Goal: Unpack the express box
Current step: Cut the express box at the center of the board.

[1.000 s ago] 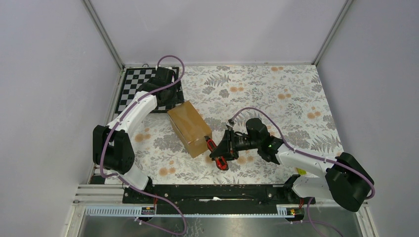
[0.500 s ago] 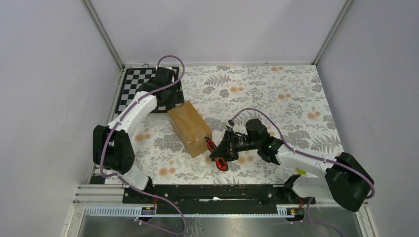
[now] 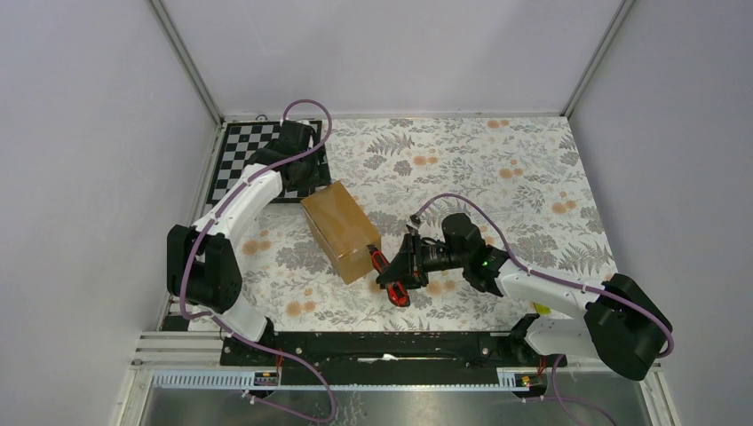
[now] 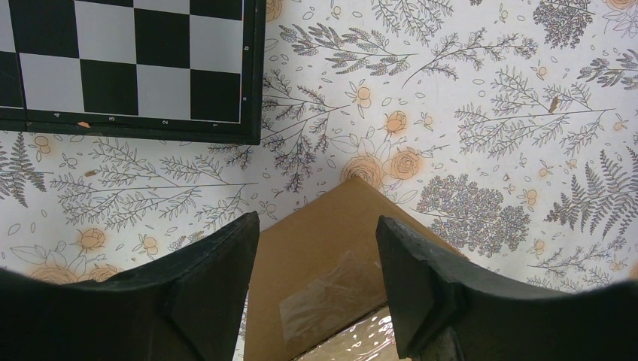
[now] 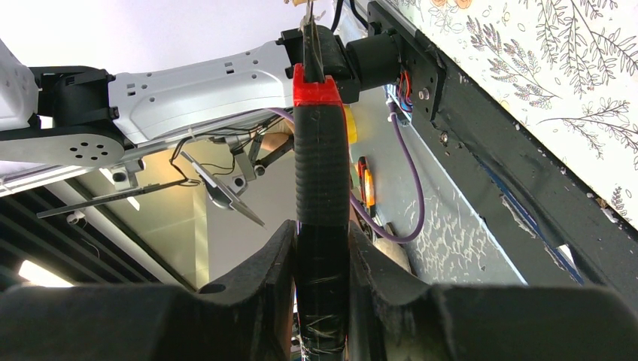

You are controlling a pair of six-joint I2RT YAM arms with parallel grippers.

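The express box (image 3: 341, 230) is a plain brown carton with clear tape on top, lying left of the table's middle. In the left wrist view its far corner (image 4: 331, 256) lies below and between my left gripper's (image 4: 316, 248) open jaws, which hover over it. In the top view my left gripper (image 3: 306, 177) is at the box's far end. My right gripper (image 3: 397, 271) is shut on the red-and-black cutter (image 3: 391, 277), with its tip at the box's near right corner. In the right wrist view the cutter handle (image 5: 322, 180) is clamped between the fingers.
A black-and-white chessboard (image 3: 241, 158) lies at the far left, behind the left arm; it also shows in the left wrist view (image 4: 128, 68). A black rail (image 3: 382, 346) runs along the near edge. Grey walls stand on three sides of the floral tablecloth (image 3: 497, 169).
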